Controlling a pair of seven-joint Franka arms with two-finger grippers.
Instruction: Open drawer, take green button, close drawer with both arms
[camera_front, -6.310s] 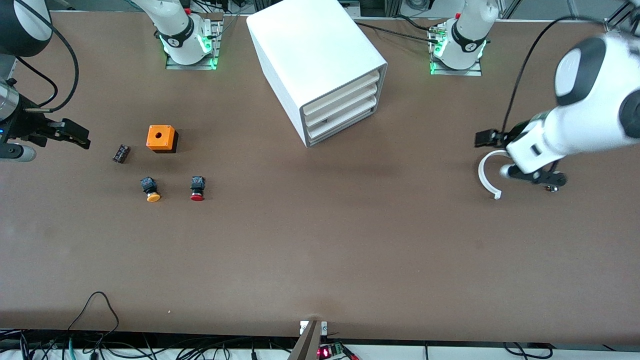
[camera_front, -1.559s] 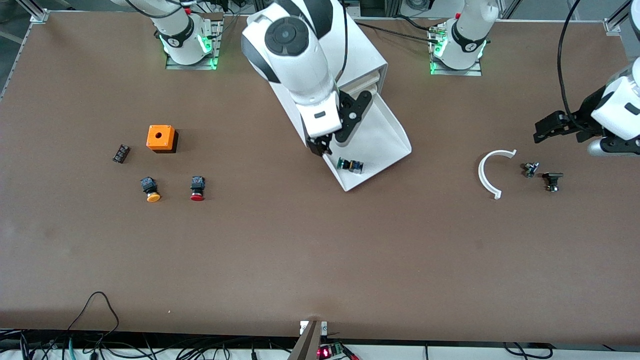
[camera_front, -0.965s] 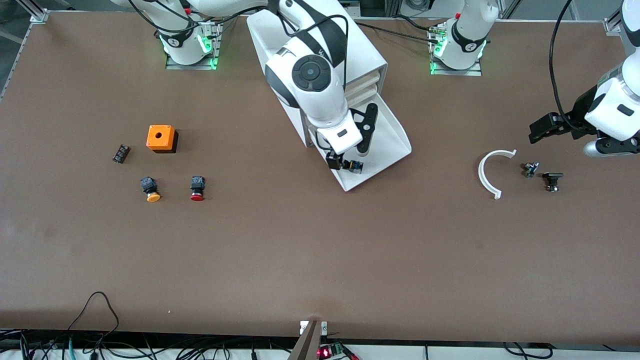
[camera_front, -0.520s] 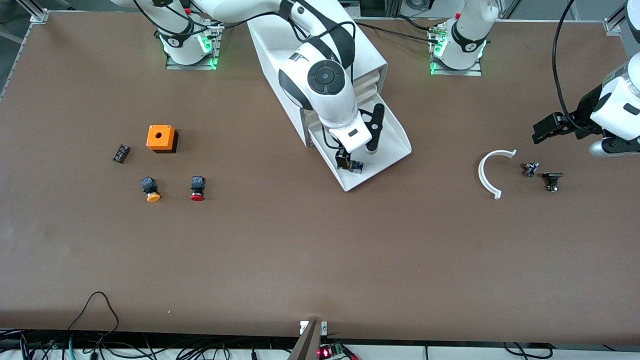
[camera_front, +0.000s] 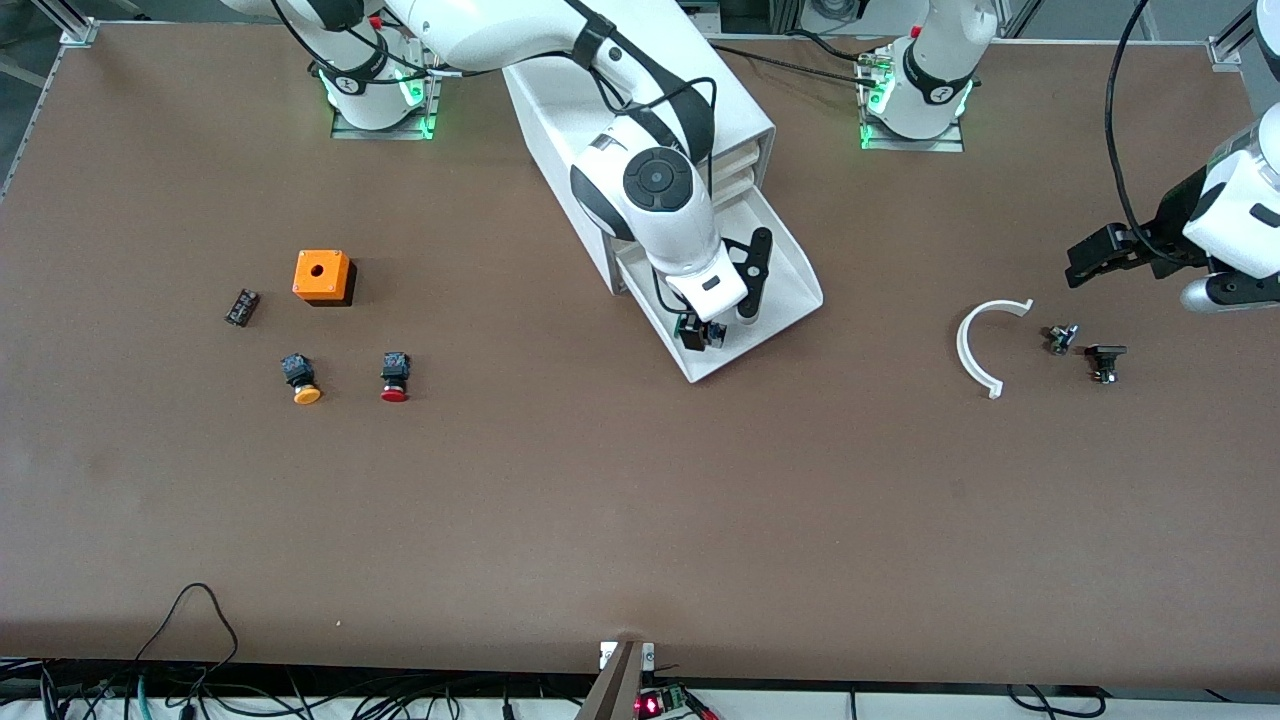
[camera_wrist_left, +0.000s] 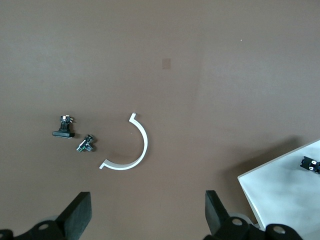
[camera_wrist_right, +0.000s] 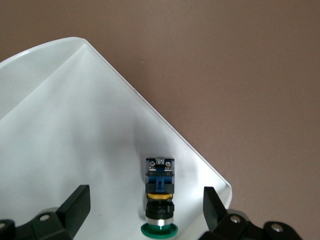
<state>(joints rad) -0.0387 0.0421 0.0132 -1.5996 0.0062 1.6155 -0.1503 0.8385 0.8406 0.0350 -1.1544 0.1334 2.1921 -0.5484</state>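
— Lying where? Button (camera_wrist_right: 160, 200) resting in the pulled-out drawer (camera_front: 790, 290), near its front corner, green cap pointing toward the right gripper (camera_wrist_right: 145, 212).
— Gripped?
— Not touching; fingers (camera_wrist_right: 75, 205) spread wide, straddling it, one on each side.
— Farther off?
— Left gripper (camera_wrist_left: 145, 217) hanging open and waiting over the table toward the left arm's end, above a white arc (camera_wrist_left: 131, 150) and two small parts (camera_wrist_left: 75, 135).

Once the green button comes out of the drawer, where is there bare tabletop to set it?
Bare tabletop runs wide nearer the camera than the open drawer. Crowded spots: around the red button, yellow button and orange box, and by the white arc. The right tool hangs over the green button.
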